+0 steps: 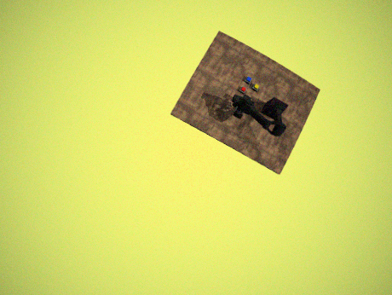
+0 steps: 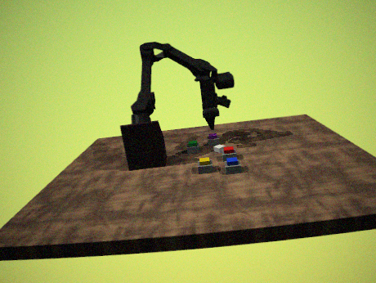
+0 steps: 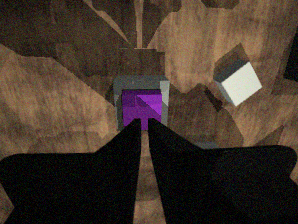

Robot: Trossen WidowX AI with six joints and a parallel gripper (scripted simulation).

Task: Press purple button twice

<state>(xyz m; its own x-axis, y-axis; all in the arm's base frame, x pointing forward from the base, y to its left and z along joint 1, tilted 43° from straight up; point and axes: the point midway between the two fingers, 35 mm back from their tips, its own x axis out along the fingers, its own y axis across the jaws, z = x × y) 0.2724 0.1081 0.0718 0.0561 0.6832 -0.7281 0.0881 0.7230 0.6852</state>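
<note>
Purple button [image 3: 142, 105] at twelve o'clock beneath hovering gripper [image 3: 143, 125], fingers nearly together, empty. Probably between presses; next, straight push down until bottomed.
</note>
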